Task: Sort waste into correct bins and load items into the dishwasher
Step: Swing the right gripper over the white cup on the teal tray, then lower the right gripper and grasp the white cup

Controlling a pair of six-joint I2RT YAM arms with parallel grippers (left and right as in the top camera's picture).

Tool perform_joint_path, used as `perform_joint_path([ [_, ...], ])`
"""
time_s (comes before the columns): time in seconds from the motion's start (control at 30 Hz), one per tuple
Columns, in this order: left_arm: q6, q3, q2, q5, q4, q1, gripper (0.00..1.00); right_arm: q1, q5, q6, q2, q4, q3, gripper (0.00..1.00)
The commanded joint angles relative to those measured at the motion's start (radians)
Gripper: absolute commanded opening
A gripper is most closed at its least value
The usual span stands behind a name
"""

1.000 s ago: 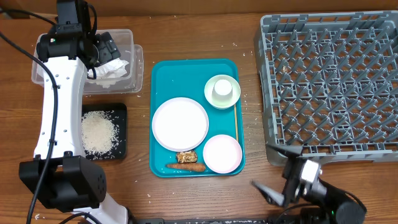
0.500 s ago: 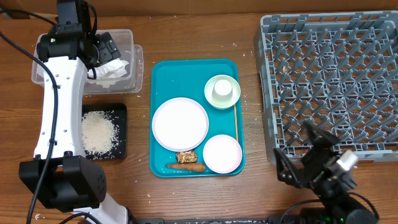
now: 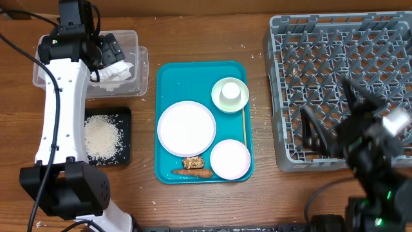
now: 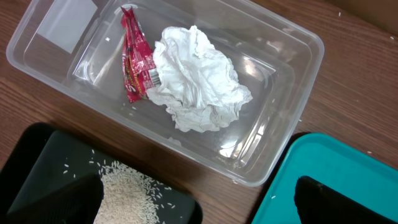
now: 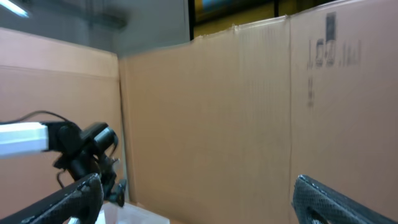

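From above, the left arm [image 3: 61,96] reaches over the clear tub [image 3: 132,38] at the counter's [image 3: 148,193] far left corner. A napkin [image 3: 117,72] lies in the tub. The black tray [image 3: 125,113] just below it holds rice [image 3: 102,136]. On the teal tray [image 3: 168,77] sit a big plate [image 3: 187,127], a smaller plate [image 3: 230,158], a cup [image 3: 230,94] and a stick [image 3: 244,129]. The carrot [image 3: 193,172] and brown chunk [image 3: 192,162] lie just beside the smaller plate. The right arm [image 3: 367,138] is a blur over the rack [image 3: 335,58].

The left wrist view shows the left tool [image 4: 198,193] spread wide and empty above the tub, with a red wrapper [image 4: 135,59] touching the napkin inside.

The right wrist view faces a cardboard wall [image 5: 211,112], with the right tool [image 5: 196,196] spread apart and holding nothing.

The blur suggests fast travel, so the right arm could clip the rack's pegs. Taking the smaller plate first could drag the carrot along or knock it off the tray. A clumsy reach might tip the cup.
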Motion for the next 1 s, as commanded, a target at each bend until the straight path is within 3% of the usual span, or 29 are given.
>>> perform_joint_path([
  [0.0, -0.017, -0.003, -0.013, 0.007, 0.001, -0.002, 1.0, 0.004, -0.051, -0.042, 0.172, -0.082, 0.175, 1.0],
  [0.23, -0.017, -0.003, -0.013, 0.007, 0.001, -0.002, 1.0, 0.044, -0.087, -0.17, 0.568, -0.579, 0.624, 1.0],
  [0.43, -0.017, -0.003, -0.013, 0.007, 0.001, -0.002, 1.0, 0.205, -0.026, -0.289, 0.855, -1.016, 0.905, 1.0],
  [0.63, -0.017, -0.003, -0.013, 0.007, 0.001, -0.002, 1.0, 0.312, -0.045, -0.286, 1.019, -1.157, 0.907, 1.0],
  [0.77, -0.017, -0.003, -0.013, 0.007, 0.001, -0.002, 1.0, 0.352, -0.034, -0.211, 1.102, -1.11, 0.907, 1.0],
  [0.97, -0.017, -0.003, -0.013, 0.007, 0.001, -0.002, 1.0, 0.439, 0.383, -0.023, 1.178, -1.105, 0.908, 1.0],
])
